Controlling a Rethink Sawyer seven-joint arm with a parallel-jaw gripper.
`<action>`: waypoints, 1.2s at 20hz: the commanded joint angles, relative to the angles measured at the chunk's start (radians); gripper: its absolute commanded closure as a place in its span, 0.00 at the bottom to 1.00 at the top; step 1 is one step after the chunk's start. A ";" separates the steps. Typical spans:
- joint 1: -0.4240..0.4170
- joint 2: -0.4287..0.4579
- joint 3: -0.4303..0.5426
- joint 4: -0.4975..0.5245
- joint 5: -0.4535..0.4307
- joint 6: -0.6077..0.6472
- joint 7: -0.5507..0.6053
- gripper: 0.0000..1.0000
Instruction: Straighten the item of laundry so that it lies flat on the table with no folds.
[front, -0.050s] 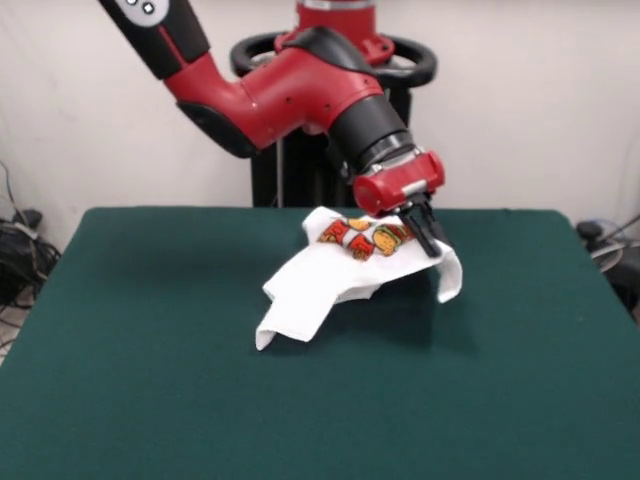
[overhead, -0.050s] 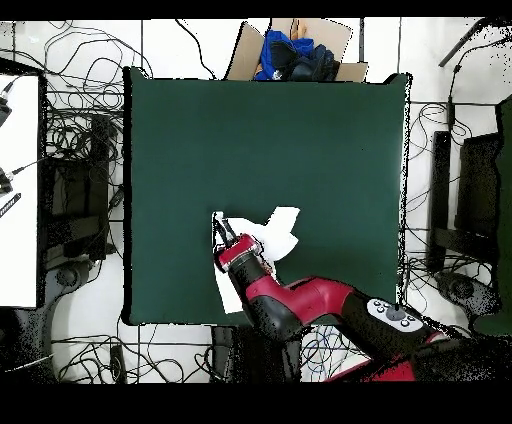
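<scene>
Your gripper (front, -0.050s: 428, 236) looks clamped on the shirt (front, -0.050s: 345, 275), one edge lifted off the table (front, -0.050s: 150, 330). It's light, floppy cotton, so I'd grab hems or corners, not the middle.

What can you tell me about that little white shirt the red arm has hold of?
The shirt is small, white, soft cloth, printed with red, orange and yellow food pictures near its raised end. It is crumpled and folded, not flat. The gripper appears to pinch one end and hold it raised, so the cloth drapes down in a slope, with a flap hanging beside the gripper. Its lower corner rests on the dark green table, near the middle toward the robot's side. From overhead, the arm hides much of it.
</scene>
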 joint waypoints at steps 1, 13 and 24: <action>0.033 0.067 0.057 -0.099 -0.056 0.102 0.252 1.00; 0.065 0.082 0.028 -0.112 -0.055 0.079 0.227 1.00; 0.101 0.076 -0.008 -0.120 -0.016 0.033 0.204 1.00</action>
